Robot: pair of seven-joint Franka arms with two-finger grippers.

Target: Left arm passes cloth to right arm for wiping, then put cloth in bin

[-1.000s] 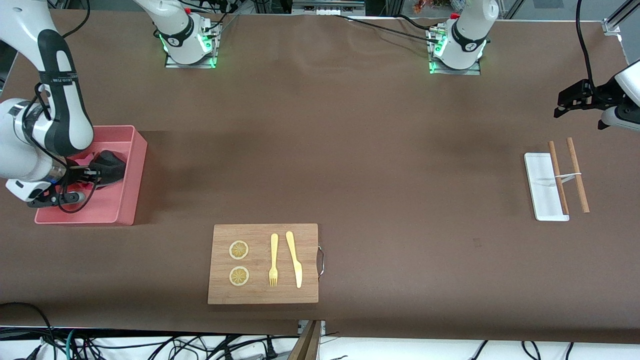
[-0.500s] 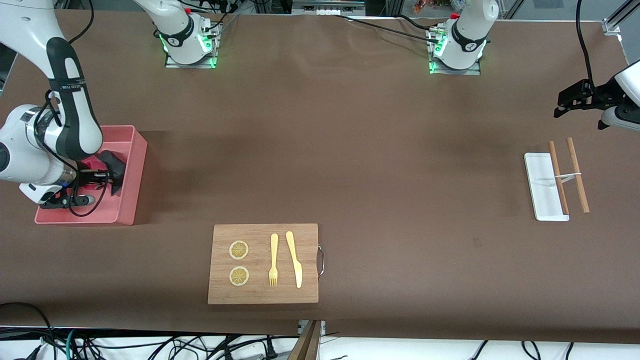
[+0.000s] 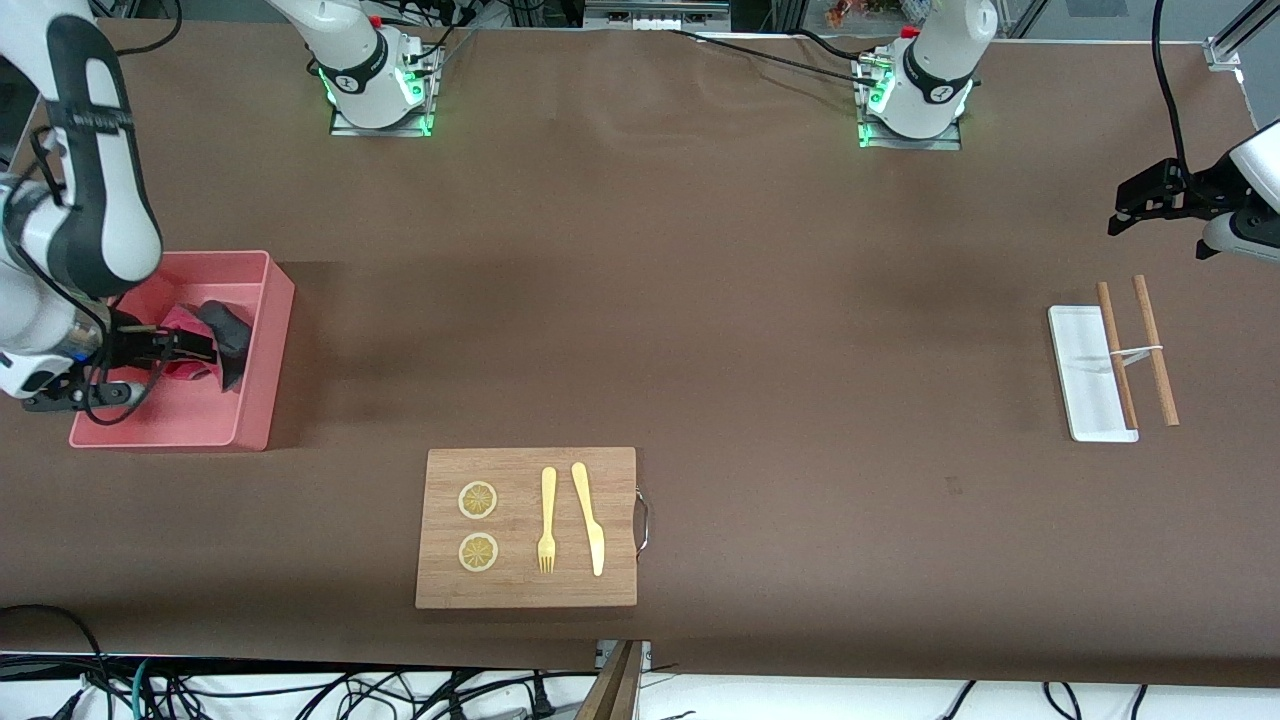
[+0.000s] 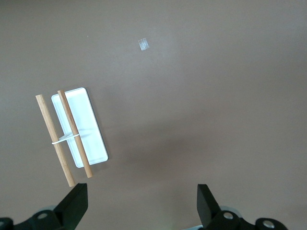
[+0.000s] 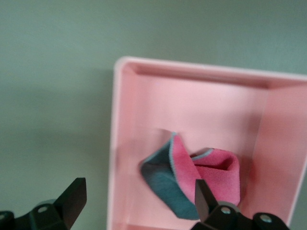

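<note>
**Cloth lies in the bin, both claws spread wide**

At the right arm's end of the table stands the pink bin (image 3: 250, 340), and the cloth (image 3: 215, 340) lies crumpled inside it, dark grey folds over red-magenta. In the right wrist view the cloth (image 5: 192, 179) rests on the bin's floor, pale edge showing, free of both fingers. The right gripper (image 3: 185, 348) hangs over the bin, its jaws parted and holding nothing; the right arm (image 3: 85, 200) covers the part of the bin nearest the table's end.

Toward the middle, nearer the front camera, a wooden board (image 3: 527, 590) with a metal handle carries two lemon slices (image 3: 478, 525), a pale fork (image 3: 547, 520) and a pale knife (image 3: 590, 518), all lying flat and apart from each other. Nothing stands between the board and the bin.

At the left arm's end a small white tray (image 3: 1085, 375) lies flat, with two wooden sticks (image 3: 1135, 350) bound by a pale band; one stick rests across the tray, the other just beside it on the table. The left gripper (image 3: 1150, 200) waits in the air over bare table near the tray, jaws wide apart and empty.
</note>
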